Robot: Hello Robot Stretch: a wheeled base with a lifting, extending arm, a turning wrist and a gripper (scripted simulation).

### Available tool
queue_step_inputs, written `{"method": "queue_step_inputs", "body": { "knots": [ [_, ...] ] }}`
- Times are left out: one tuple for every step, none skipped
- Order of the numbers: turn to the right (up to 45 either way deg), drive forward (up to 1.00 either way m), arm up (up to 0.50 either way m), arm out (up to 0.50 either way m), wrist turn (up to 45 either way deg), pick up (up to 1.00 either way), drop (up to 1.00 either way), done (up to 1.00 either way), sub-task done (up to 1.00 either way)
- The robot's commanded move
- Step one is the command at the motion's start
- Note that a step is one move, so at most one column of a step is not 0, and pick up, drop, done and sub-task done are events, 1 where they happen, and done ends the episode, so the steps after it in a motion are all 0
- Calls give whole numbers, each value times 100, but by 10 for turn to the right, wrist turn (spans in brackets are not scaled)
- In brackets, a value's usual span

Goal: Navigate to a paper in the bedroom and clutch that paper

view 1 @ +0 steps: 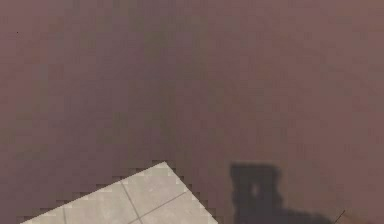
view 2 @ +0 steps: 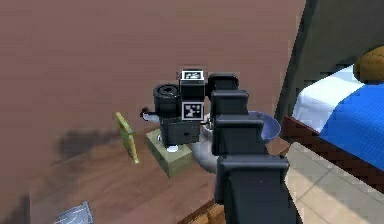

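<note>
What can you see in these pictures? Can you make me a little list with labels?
Room: a bedroom, close to a brown wall
Floor: pale tiles
Bed: blue cover and white sheet, at the arm side view's right
Arm: dark bar reaching over a wooden top
Jaws: at the arm's far end, near the things on the top; I cannot tell whether they hold anything
On the top: small olive box; thin yellow-green sheet standing on edge, maybe the paper
Behind the arm: grey bowl
</note>
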Motion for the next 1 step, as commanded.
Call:
{"method": "queue_step_inputs", "body": {
  "knots": [
    [0, 0, -24, 0, 0, 0, 0, 0, 0]
  ]
}}
